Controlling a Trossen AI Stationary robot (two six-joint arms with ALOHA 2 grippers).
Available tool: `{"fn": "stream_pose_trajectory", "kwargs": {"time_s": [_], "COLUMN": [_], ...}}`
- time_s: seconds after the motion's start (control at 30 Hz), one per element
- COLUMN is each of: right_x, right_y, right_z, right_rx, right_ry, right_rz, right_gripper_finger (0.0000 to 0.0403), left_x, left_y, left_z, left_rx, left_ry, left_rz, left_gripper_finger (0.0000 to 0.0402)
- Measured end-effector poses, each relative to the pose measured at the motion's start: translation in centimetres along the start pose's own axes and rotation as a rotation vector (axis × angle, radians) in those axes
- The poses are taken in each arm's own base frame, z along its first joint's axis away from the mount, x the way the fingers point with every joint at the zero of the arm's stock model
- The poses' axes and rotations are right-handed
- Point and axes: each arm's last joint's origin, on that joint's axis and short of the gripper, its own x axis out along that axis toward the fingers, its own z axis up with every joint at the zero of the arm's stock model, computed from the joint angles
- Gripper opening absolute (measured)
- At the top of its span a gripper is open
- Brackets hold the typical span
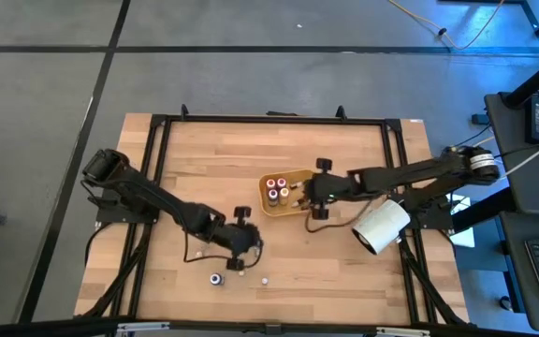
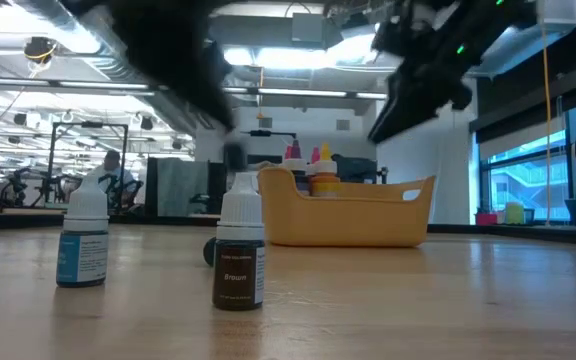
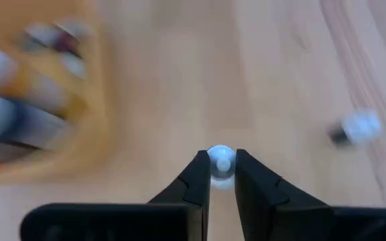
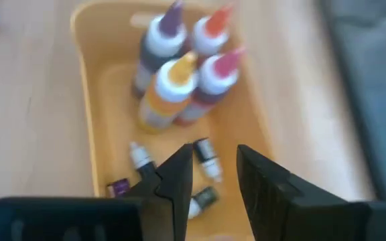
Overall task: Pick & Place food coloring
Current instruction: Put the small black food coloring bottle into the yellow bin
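**Left pincer clamps a tiny bottle while the tray waits**

From where I stand, the left pincer [image 3: 222, 175] is down at the near middle of the worktop [image 1: 344, 271], and its two dark fingers have closed on the white cap of one small food coloring bottle [image 3: 221, 163]. The grip sits right at the top of the bottle, on the round cap, with the body hidden below.

Other loose bottles stand close by on the wood: a brown-labelled one [image 2: 239, 262] and a blue-labelled one [image 2: 84, 245], both upright, plus another white-capped one [image 3: 355, 127] a little way off. Several more already sit in the orange tray [image 1: 298, 208] near the middle of the worktop, some tall ones standing and a few tiny ones lying on the tray floor [image 4: 204, 155].

The right pincer [image 4: 214, 175] hangs just above that tray with a narrow gap between its fingers and nothing in them that I can see. A large white cylinder [image 1: 380, 226] lies beside the right arm.

These bottles look very light and hard-sided, so weight should be no trouble. I'd judge the worry is slip and swing: the smooth, rounded cap gives the fingers little to bite. A hold lower down, at the neck or shoulder, would likely be steadier, and a gentle lift seems wise.
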Motion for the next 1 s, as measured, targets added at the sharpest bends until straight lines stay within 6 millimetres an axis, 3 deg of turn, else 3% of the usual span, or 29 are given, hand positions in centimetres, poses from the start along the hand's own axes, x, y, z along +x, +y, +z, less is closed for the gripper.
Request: {"fn": "stream_pose_trajectory", "kwargs": {"time_s": [0.13,0.37,0.53,0.73,1.0], "right_x": [-3.1,-6.2,-6.0,-5.2,-5.2], "right_y": [0.3,0.5,0.8,1.1,1.0], "right_z": [-0.1,-1.3,-2.5,-3.6,-3.5], "right_rx": [-0.010,0.085,0.130,0.115,0.120], "right_ry": [-0.079,-0.183,-0.168,-0.135,-0.147], "right_rz": [-0.150,-0.163,-0.152,-0.157,-0.161], "right_gripper_finger": [0.0118,0.0118,0.0118,0.0118,0.0118], "left_x": [-1.0,0.8,0.0,0.0,4.2], "left_y": [2.1,5.0,8.1,11.7,15.8], "left_z": [2.7,5.6,7.9,9.2,9.5], "left_rx": [-0.041,0.045,0.010,-0.033,-0.109], "left_ry": [-0.156,-0.414,-0.452,-0.418,-0.321], "left_rz": [0.099,0.153,0.260,0.170,0.142], "left_gripper_finger": [0.0041,0.0042,0.0042,0.0042,0.0042]}}
